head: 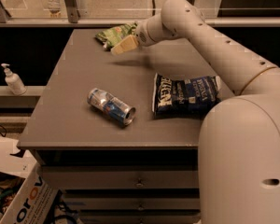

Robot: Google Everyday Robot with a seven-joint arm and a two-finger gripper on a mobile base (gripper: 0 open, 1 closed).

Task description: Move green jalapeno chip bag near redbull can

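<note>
The green jalapeno chip bag (113, 33) lies crinkled at the far edge of the grey table (74, 101). The redbull can (111, 107) lies on its side near the middle-left of the table, its open end toward the front right. My gripper (122, 45) reaches in from the right on a long white arm and hangs just over the near right edge of the green bag, well behind the can.
A larger dark-blue chip bag (185, 95) lies flat to the right of the can. A white pump bottle (12, 80) stands on a shelf to the left. A cardboard box (23, 202) sits on the floor at the lower left. The thick lower part of my white arm (245, 162) fills the lower right.
</note>
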